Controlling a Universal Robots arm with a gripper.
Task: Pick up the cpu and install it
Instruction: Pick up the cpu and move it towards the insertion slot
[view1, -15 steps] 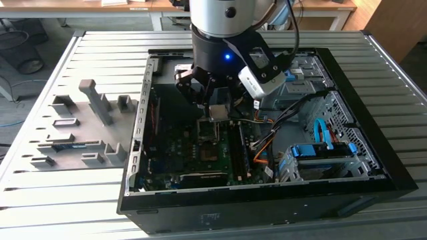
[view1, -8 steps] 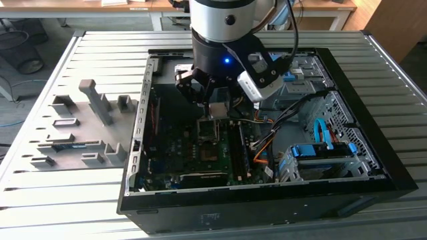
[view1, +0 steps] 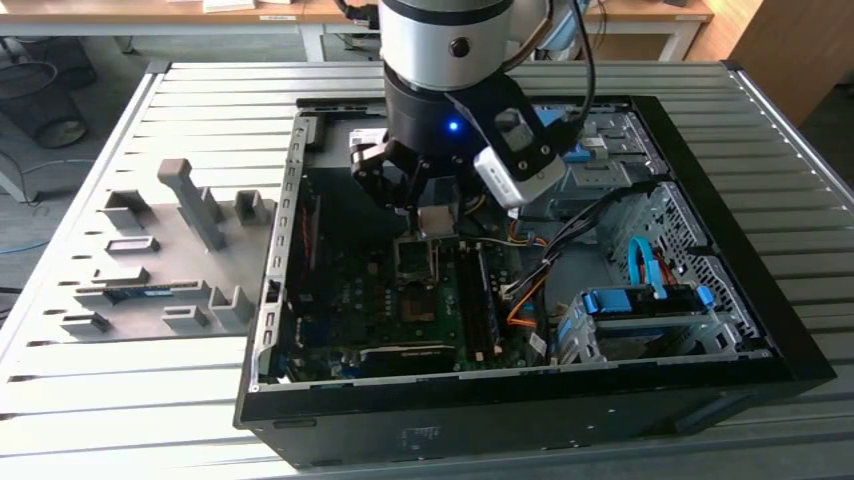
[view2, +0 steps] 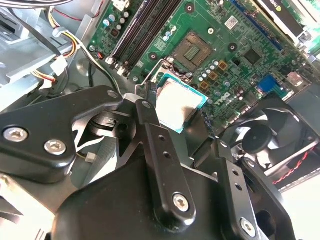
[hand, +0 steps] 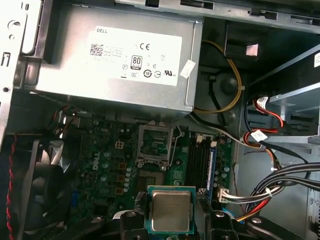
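My gripper (view1: 435, 215) hangs inside the open computer case, shut on the cpu (view1: 437, 221). The cpu (hand: 171, 210) is a thin square chip with a pale silvery top and a green rim, clamped by its edges between the black fingers (hand: 131, 220). In the second wrist view the cpu (view2: 175, 102) sits level between the fingertips (view2: 148, 107), above the motherboard (view2: 245, 30). The open cpu socket (hand: 155, 141) lies on the board past the chip, with its metal frame lifted. That socket (view2: 192, 49) is bare. The chip hovers above the board, apart from the socket.
A grey power supply (hand: 120, 60) fills the case end beyond the socket. Memory slots (hand: 200, 160) run beside the socket, and a black fan (view2: 270, 135) sits near the gripper. Bundled cables (hand: 280, 185) and blue drive bays (view1: 641, 305) crowd one side. A grey parts tray (view1: 160, 260) lies outside the case.
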